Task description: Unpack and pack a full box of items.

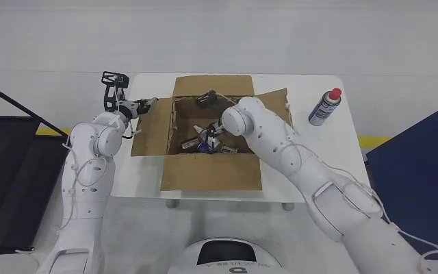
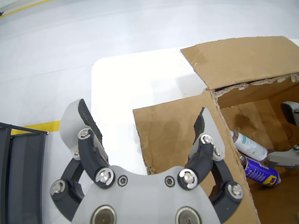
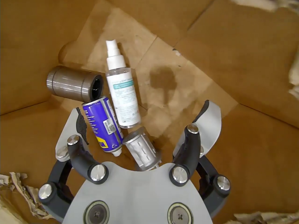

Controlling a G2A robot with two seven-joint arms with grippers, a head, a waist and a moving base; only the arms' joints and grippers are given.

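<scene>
Right wrist view: the right gripper (image 3: 142, 111), spread wide and empty, hangs inside the box (image 3: 233, 47) over the blue can (image 3: 104, 124) lying flat near-left, just beside one finger, long axis across the closing line; the left gripper (image 2: 142, 113), also open, sits outside.

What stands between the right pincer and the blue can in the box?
Nothing visible. The open right pincer hangs inside the box just above the blue can. A spray bottle and a silver part lie beside it, not over it.
</scene>
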